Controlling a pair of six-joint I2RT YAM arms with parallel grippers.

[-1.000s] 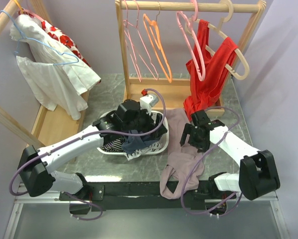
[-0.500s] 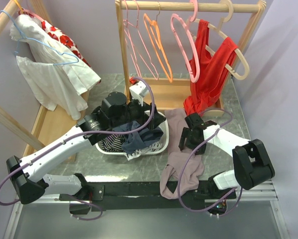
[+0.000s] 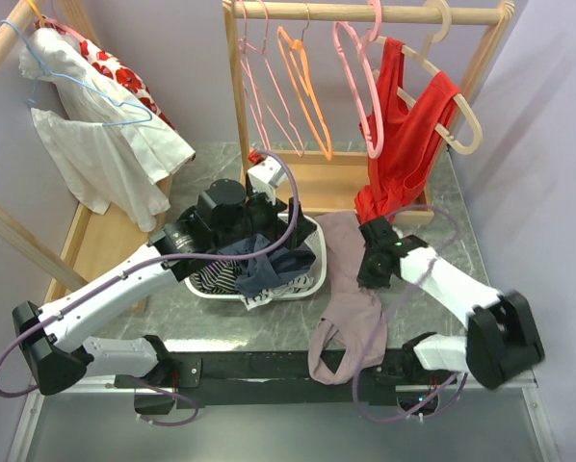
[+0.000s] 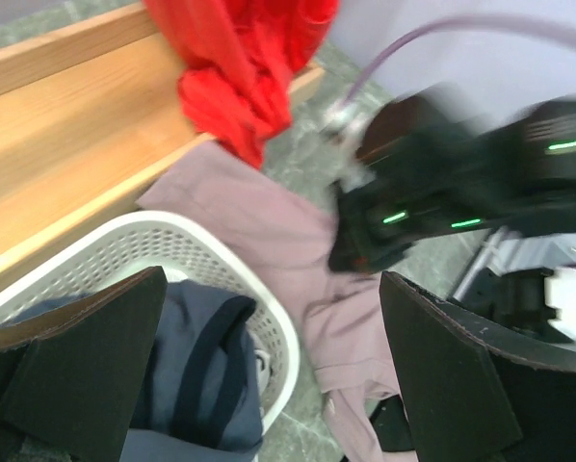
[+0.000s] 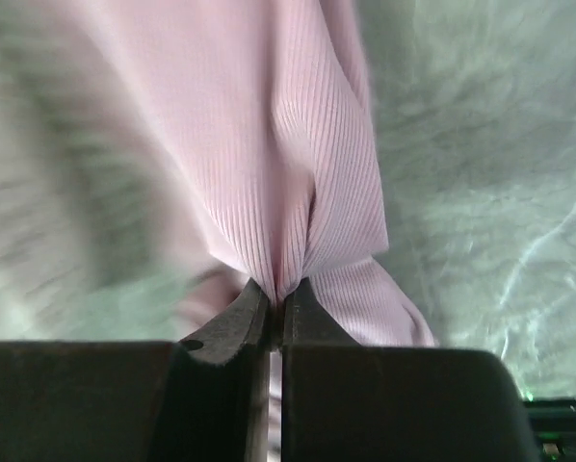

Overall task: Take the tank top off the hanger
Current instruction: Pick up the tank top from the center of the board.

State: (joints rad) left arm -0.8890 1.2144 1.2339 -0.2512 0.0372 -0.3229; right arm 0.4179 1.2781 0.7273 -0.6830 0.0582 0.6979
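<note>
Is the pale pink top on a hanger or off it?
Off. The pale pink top lies on the table beside the basket, a fold pinched in the right gripper.

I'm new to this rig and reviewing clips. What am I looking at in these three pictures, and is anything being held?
Two robot arms are bolted at the near edge of a grey table. The overhead picture shows both; the other two come from cameras on each wrist. The left gripper is open above a white basket of clothes. The right gripper is shut on a fold of a pink ribbed garment lying on the table. Behind, a red top hangs on a beige hanger from a wooden rack.
</note>
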